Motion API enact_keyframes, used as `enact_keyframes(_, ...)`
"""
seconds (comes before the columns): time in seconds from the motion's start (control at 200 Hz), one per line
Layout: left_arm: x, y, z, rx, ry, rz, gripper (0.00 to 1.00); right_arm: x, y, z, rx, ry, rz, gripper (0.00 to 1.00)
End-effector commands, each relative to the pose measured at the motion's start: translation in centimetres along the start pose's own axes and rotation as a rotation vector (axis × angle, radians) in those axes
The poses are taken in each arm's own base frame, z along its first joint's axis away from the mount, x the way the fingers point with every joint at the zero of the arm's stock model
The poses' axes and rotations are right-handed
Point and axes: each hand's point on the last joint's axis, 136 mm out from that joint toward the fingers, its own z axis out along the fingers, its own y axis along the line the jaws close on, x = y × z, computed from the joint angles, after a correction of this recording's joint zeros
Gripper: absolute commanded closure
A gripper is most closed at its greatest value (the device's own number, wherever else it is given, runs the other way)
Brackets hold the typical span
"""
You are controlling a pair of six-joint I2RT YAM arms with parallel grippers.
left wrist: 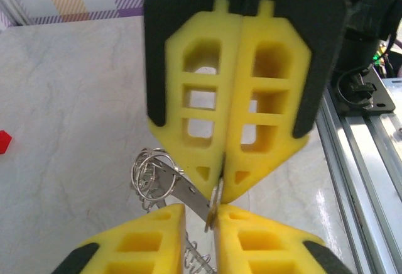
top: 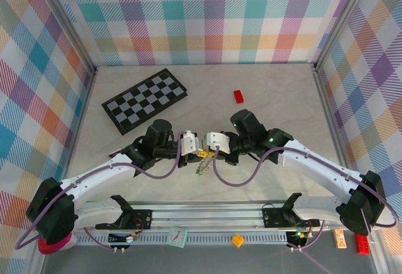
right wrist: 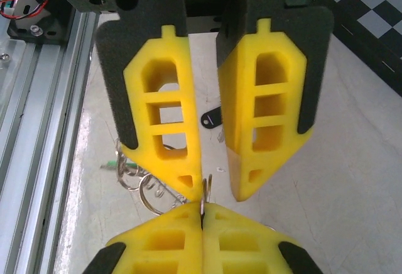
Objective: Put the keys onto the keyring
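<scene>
My right gripper (left wrist: 220,193) is shut, pinching a thin silvery keyring (left wrist: 213,210) that I see edge-on at its fingertips. A flat metal strip and a cluster of wire rings (left wrist: 154,172) hang off it to the left. My left gripper (right wrist: 221,186) is a little open, tip to tip with the right gripper (right wrist: 202,214), and one fingertip (right wrist: 191,176) is right beside the ring (right wrist: 206,189). The black key head (right wrist: 211,119) lies on the table seen between the left gripper's fingers. A green key head (right wrist: 110,164) pokes out behind the left finger. From above, both grippers (top: 204,153) meet over the bundle (top: 201,166).
A chessboard (top: 144,100) lies at the back left, and a red block (top: 239,96) sits behind the grippers. The aluminium rail (top: 207,214) runs along the near edge, close to both wrists. Small blocks (top: 237,240) sit below the rail.
</scene>
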Motion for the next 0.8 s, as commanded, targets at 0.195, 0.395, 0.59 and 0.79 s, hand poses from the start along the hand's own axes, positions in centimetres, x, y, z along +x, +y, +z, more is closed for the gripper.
enact_keyframes(0.195, -1.8, -0.4, -0.2, 0.013, -0.068, 0.061, 1.00, -2.1, -0.4, -1.2, 0.055, -0.119, -0.041, 0.86)
enact_keyframes(0.395, -3.1, -0.5, -0.8, -0.021, -0.197, 0.037, 1.00, -1.6, -0.9, -3.0, 0.121, -0.326, 0.047, 0.73)
enact_keyframes(0.59, -4.1, -0.8, -1.3, -0.024, -0.293, 0.008, 1.00, -1.1, -0.6, -2.5, 0.125, -0.388, 0.075, 0.73)
enact_keyframes(0.79, -4.3, -1.3, -1.6, -0.008, -0.319, -0.006, 1.00, -1.4, -0.5, -2.0, 0.096, -0.414, 0.086, 0.75)
